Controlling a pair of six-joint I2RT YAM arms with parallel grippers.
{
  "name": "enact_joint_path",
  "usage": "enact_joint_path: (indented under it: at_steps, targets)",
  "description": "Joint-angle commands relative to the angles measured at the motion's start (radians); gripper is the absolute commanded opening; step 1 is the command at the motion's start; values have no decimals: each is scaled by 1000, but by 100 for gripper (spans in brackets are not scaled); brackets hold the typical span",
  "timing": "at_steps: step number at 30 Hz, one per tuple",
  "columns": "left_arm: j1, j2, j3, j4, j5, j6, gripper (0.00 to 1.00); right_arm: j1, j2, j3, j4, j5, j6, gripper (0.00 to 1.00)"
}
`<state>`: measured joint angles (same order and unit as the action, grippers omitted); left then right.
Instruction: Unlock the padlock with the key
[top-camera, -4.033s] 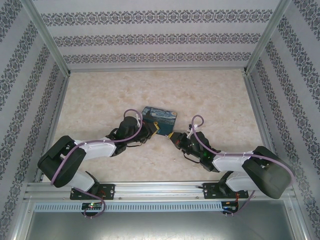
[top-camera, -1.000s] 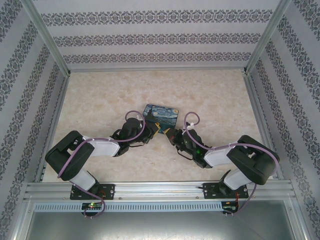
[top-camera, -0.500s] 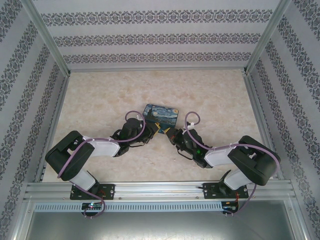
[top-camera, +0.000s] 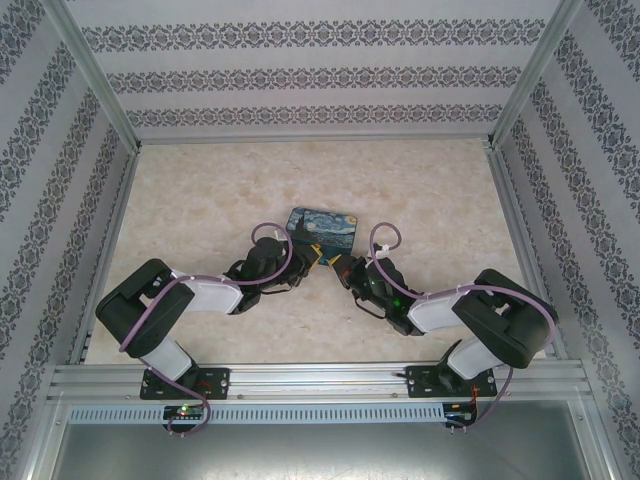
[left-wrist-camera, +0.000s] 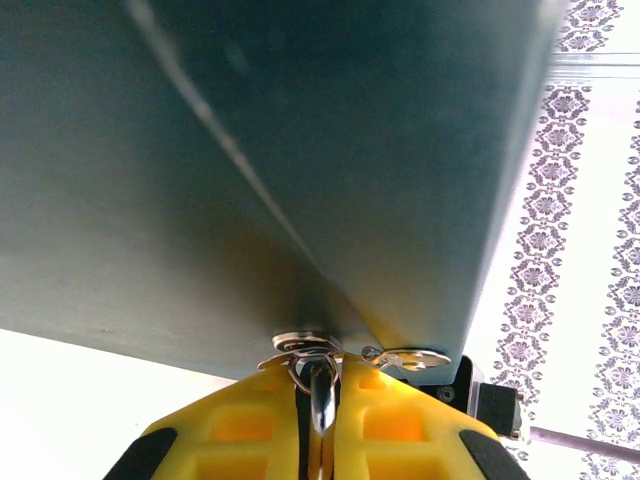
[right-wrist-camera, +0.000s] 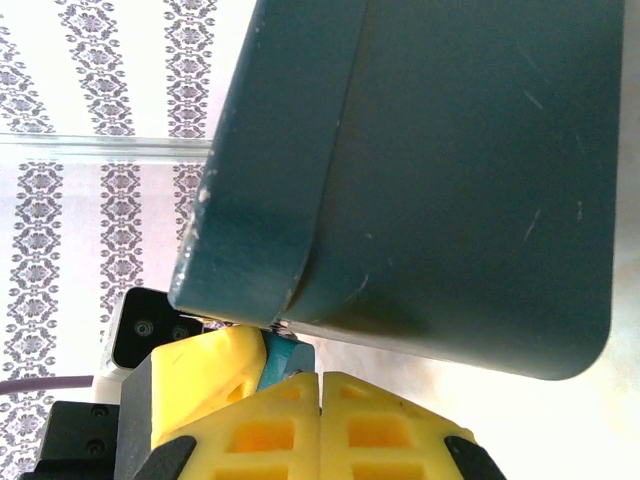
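Left gripper (left-wrist-camera: 320, 395) is pinched down narrow on a silvery loop, which looks like the shackle of the padlock (right-wrist-camera: 279, 358). A small ring (left-wrist-camera: 300, 345) and the flat key (left-wrist-camera: 408, 357) sit right at its tips. The teal padlock body sits between the 2 grippers, just under the dark box (top-camera: 322, 228). Right gripper (right-wrist-camera: 320, 390) has its fingers pressed flat together, can't tell if anything's in there.
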<state>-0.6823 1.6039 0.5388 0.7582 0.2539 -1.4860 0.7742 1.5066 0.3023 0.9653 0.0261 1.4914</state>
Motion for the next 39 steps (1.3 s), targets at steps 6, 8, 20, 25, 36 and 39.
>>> enact_joint_path:
  at_steps: [6, 8, 20, 25, 36, 39]
  targets:
    - [-45, -10, -28, 153, -15, -24, 0, -5, 9, 26, 105, 21, 37, 0]
    - [-50, -9, -32, 172, -25, -29, 0, -5, 16, 26, 123, 27, 52, 0]
    - [-93, 12, -25, 239, -60, -63, 0, -4, 175, 29, 376, 35, 186, 0]
    - [-103, 25, -20, 250, -55, -71, 0, -1, 226, 34, 419, 28, 186, 0]
    - [-109, 37, -13, 271, -15, -85, 0, -82, 250, 92, 410, -179, 63, 0]
    - [-112, 36, -12, 279, 3, -91, 0, -116, 256, 106, 411, -254, 21, 0]
